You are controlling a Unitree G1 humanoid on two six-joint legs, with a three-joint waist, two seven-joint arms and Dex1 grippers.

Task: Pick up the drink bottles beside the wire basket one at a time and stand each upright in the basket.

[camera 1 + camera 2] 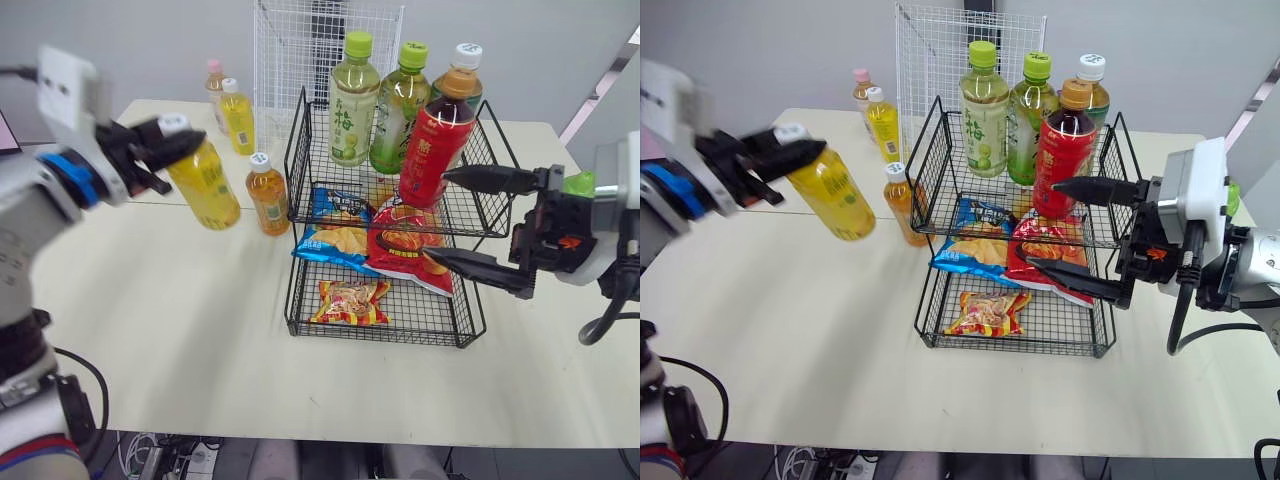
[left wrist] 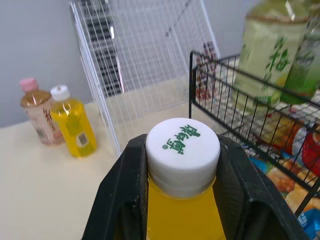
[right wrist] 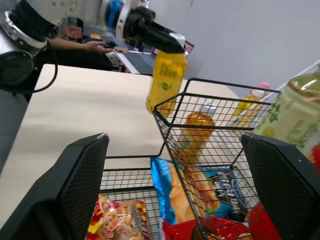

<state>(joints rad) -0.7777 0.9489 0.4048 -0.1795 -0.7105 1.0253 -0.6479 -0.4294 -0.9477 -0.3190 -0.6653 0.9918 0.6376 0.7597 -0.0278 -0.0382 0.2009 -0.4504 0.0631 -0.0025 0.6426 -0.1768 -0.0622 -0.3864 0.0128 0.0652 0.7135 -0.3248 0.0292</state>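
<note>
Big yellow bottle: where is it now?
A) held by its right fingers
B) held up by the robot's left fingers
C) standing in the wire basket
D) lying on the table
B: the left fingers clamp the yellow bottle just under its white cap, tilted above the table.

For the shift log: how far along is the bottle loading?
Done: four bottles stand in the wire basket. In hand: the left claw holds a large yellow bottle aloft. Left on the table: an amber bottle, a small yellow bottle, a pink-capped bottle.
</note>
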